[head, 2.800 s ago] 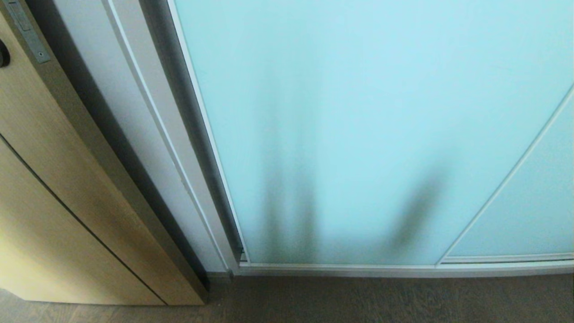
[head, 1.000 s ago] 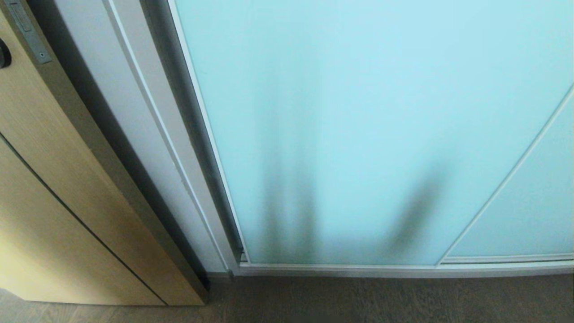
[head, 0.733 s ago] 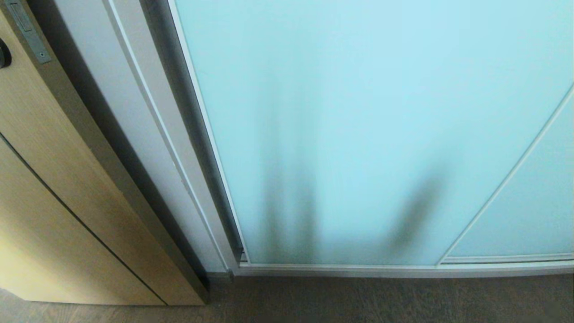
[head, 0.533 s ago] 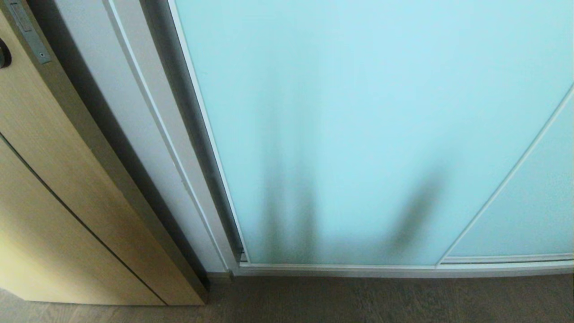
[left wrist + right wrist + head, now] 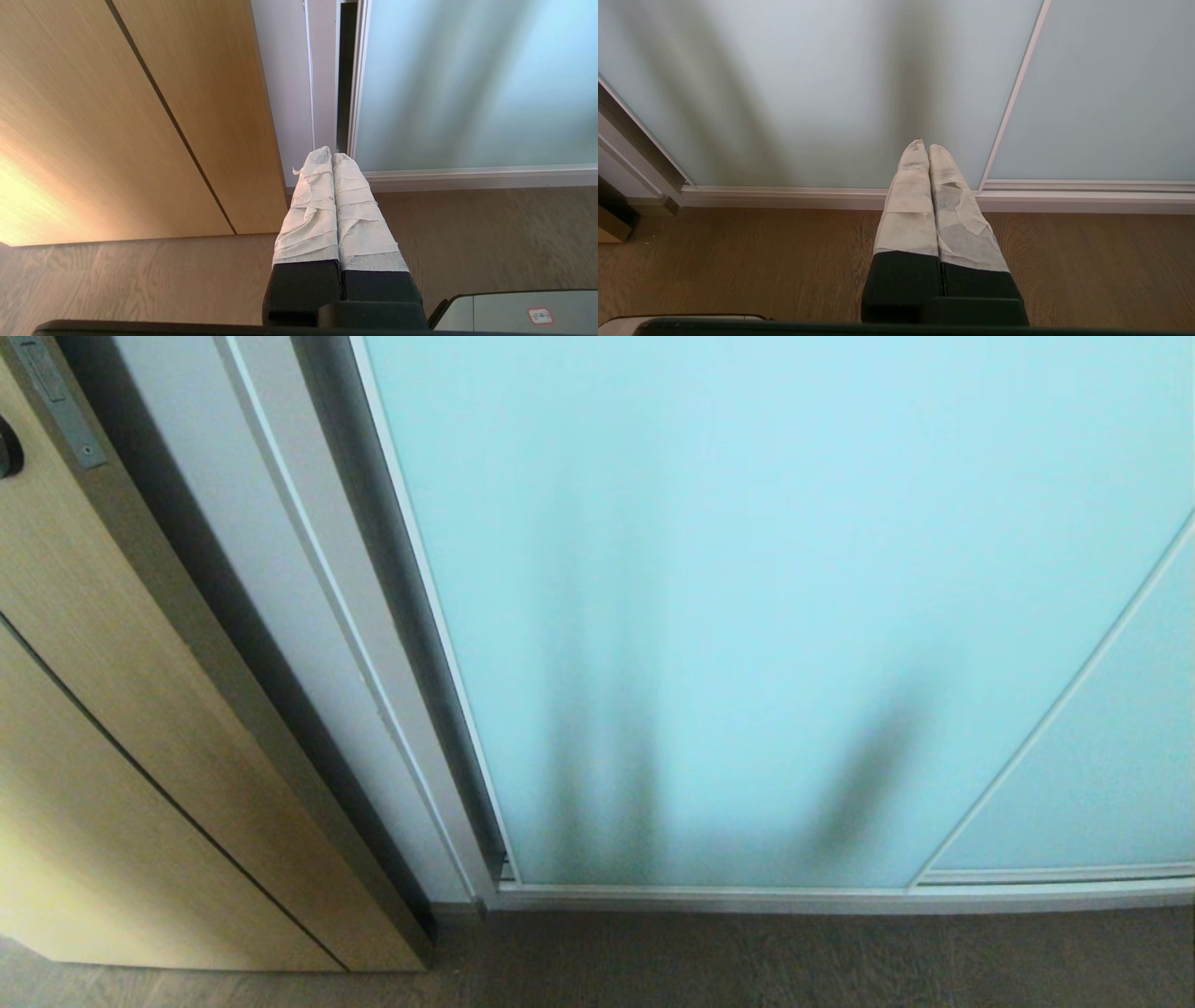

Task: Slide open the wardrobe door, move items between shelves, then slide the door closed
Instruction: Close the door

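Only the left gripper's place differs from earlier: the sliding wardrobe door [image 5: 747, 616] stays closed. The left gripper [image 5: 332, 156] and right gripper [image 5: 924, 145] remain pressed together, empty.

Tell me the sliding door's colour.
Frosted pale blue glass in a slim silver-white frame: sliding door, clearest in the head view.

The sliding wardrobe door [image 5: 747, 569] stands ahead on the floor [image 5: 794, 961], a second panel [image 5: 1111, 765] to its right, a wooden door [image 5: 103, 728] to its left.

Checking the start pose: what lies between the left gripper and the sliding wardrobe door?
In the left wrist view, only bare wood floor lies between the shut left gripper and the sliding wardrobe door.
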Motion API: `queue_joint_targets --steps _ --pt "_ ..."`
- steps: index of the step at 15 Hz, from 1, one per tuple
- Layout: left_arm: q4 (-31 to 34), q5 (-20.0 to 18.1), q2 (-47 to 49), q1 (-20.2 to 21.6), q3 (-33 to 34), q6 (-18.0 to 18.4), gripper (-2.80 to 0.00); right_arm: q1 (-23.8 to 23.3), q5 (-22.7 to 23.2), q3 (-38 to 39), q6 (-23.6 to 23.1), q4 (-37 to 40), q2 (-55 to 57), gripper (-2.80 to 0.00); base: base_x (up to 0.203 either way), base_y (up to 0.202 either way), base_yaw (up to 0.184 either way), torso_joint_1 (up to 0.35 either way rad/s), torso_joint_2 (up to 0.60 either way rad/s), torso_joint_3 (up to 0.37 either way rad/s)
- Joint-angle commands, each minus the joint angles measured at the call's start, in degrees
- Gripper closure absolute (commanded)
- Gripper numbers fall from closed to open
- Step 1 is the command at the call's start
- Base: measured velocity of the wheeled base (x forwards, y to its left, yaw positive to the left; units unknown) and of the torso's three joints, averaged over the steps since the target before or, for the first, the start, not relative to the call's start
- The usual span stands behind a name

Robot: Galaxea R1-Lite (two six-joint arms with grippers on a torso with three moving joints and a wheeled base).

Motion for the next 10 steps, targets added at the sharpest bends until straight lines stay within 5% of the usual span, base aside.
queue_joint_targets --steps 1,10 --pt "0.03 -0.03 0.16 0.01 0.00 0.02 0.00 0.05 0.01 0.02 0.01 -0.02 -0.10 0.00 0.000 0.000 0.000 0.000 0.00 0.000" --pt "-0.26 -0.02 0.16 0.01 0.17 0.21 0.00 -0.04 0.02 0.01 0.01 -0.02 -0.10 0.00 0.000 0.000 0.000 0.000 0.00 0.000"
